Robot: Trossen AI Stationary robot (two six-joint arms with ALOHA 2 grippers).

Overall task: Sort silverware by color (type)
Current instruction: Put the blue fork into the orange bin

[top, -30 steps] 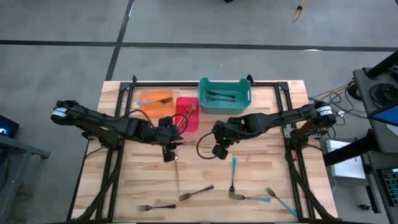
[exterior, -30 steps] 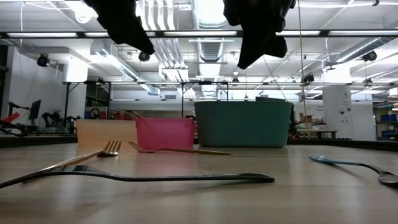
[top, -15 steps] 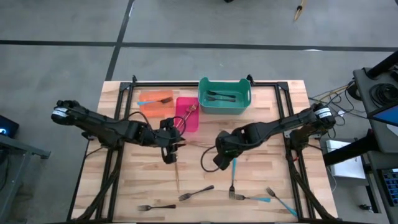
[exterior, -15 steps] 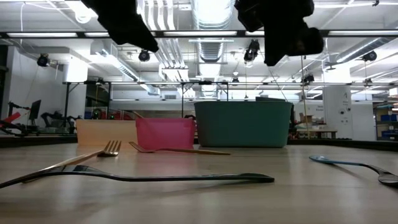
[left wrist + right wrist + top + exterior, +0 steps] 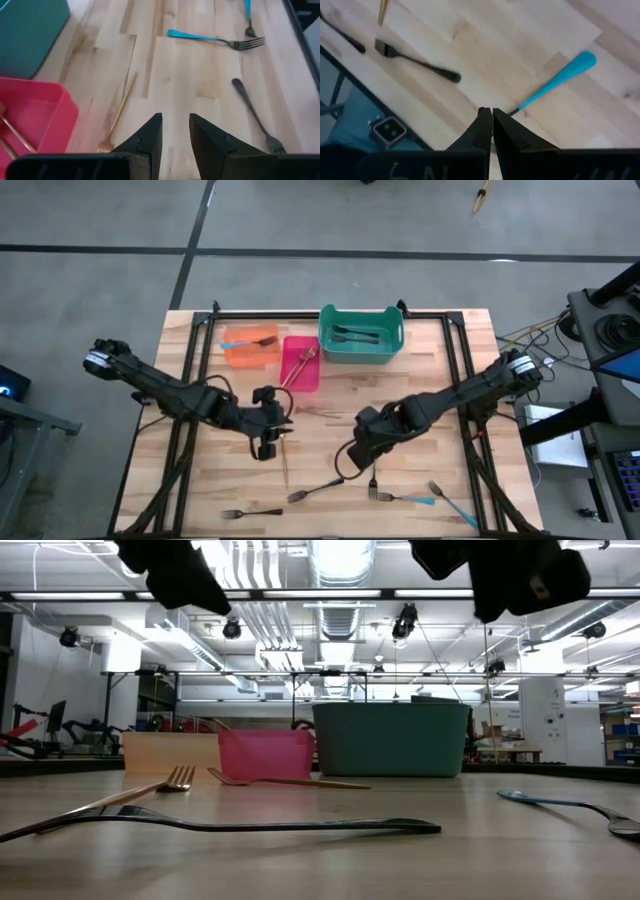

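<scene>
My left gripper [image 5: 266, 448] hangs open and empty above the table's middle, beside a gold fork [image 5: 285, 465] that lies flat. My right gripper [image 5: 358, 455] is shut and empty, well above the table [image 5: 520, 580], over a blue-handled fork [image 5: 560, 80] that lies flat. Dark forks [image 5: 315, 490] [image 5: 250, 512] and more blue-handled forks [image 5: 410, 500] [image 5: 455, 505] lie near the front edge. Another gold fork [image 5: 310, 412] lies in front of the red bin and shows in the left wrist view.
Three bins stand at the back: orange [image 5: 250, 345] with a blue-handled fork, red [image 5: 300, 363] with gold forks, teal [image 5: 361, 333] with dark forks. Bare wood [image 5: 420, 350] lies to the right of the teal bin.
My right gripper has moved toward the table's near edge and now hangs over the blue-handled fork. My left gripper has moved a little toward the near edge. No fork has moved.
</scene>
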